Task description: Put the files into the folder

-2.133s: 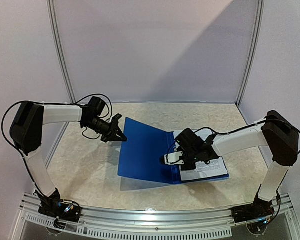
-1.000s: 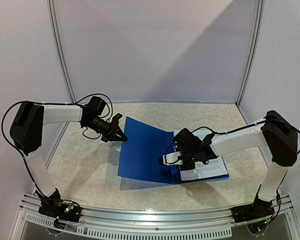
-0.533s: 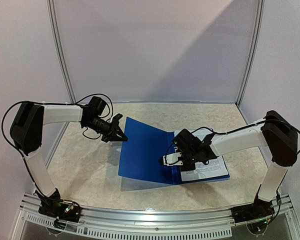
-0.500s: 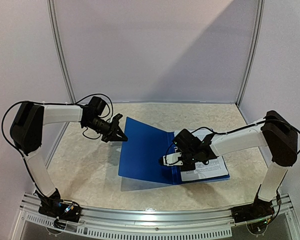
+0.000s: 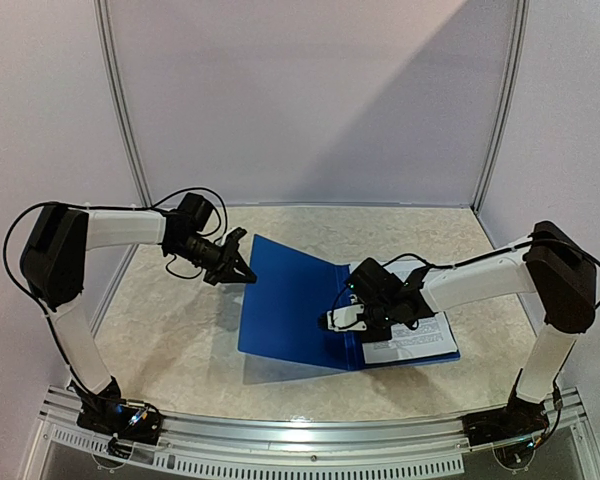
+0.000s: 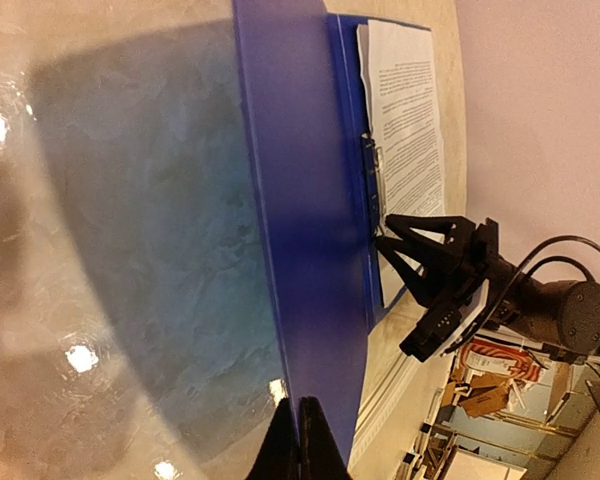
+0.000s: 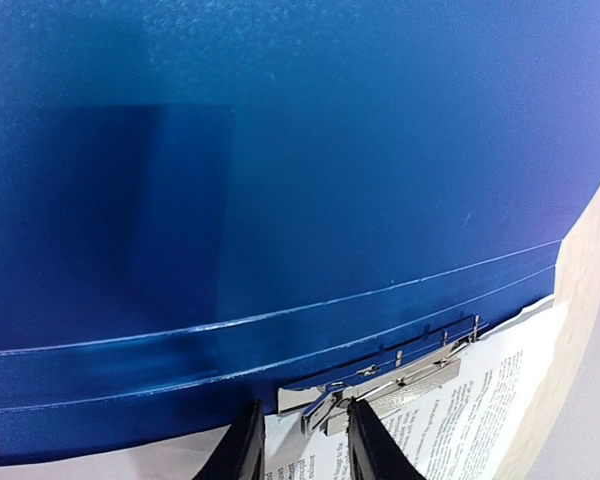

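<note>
Dk-blue glossy folder point(image 5: 290, 300), white files point(image 5: 420, 340) w/ blk text, beige marbled table point(image 5: 170, 330)

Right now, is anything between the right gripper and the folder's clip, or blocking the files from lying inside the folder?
Nothing visible does. The right gripper, open, is at the metal clip. The files lie inside the folder beside it, and the left gripper holds the cover raised clear of them.

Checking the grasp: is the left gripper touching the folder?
Touching. The left wrist view shows the left gripper shut on the cover edge of the folder.
</note>
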You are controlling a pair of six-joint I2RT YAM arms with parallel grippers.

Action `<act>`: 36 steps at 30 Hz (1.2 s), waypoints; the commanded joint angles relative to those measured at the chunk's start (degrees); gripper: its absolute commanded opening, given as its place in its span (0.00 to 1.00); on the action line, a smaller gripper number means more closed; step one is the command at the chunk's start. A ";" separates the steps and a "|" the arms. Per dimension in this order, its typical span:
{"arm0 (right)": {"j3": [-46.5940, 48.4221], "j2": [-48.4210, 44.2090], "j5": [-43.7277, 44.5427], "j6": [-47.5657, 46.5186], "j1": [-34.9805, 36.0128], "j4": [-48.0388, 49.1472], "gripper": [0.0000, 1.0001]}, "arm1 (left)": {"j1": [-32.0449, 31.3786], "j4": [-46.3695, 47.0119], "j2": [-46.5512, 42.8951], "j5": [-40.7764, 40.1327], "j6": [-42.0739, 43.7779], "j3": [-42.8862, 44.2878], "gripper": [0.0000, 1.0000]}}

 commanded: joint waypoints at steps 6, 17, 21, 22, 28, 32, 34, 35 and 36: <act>-0.66 -1.89 0.04 1.34 0.51 -5.75 0.43 | -0.74 -0.33 0.63 0.29 0.60 0.91 0.00; -0.55 -13.20 -1.62 5.00 0.22 -5.69 0.70 | -0.63 -0.68 0.83 -0.15 0.77 0.99 0.00; 3.27 -17.93 1.60 21.49 -6.35 -4.68 0.84 | -0.63 -1.15 0.94 -0.33 1.12 1.25 0.00; 5.47 -18.22 1.99 27.15 -9.50 -7.60 0.84 | -0.63 -1.12 0.98 -0.35 1.10 1.26 0.00; 12.89 -10.92 -3.62 64.29 -31.86 -30.65 0.71 | -0.65 -1.51 0.92 -1.08 1.50 1.27 0.00; 9.18 -6.04 -7.35 69.20 -37.26 -31.36 0.70 | -0.64 -1.67 0.77 -1.38 1.66 1.36 0.00; 7.49 -5.09 -7.22 69.86 -38.77 -29.78 0.70 | -0.70 -1.61 0.54 -1.75 1.66 1.42 0.02; 6.86 -4.70 -7.63 69.98 -39.53 -28.89 0.70 | -0.73 -1.61 0.47 -1.83 1.74 1.43 0.03; 6.30 -4.01 -8.36 69.87 -40.24 -27.99 0.70 | -0.69 -1.61 0.38 -1.85 1.79 1.50 0.05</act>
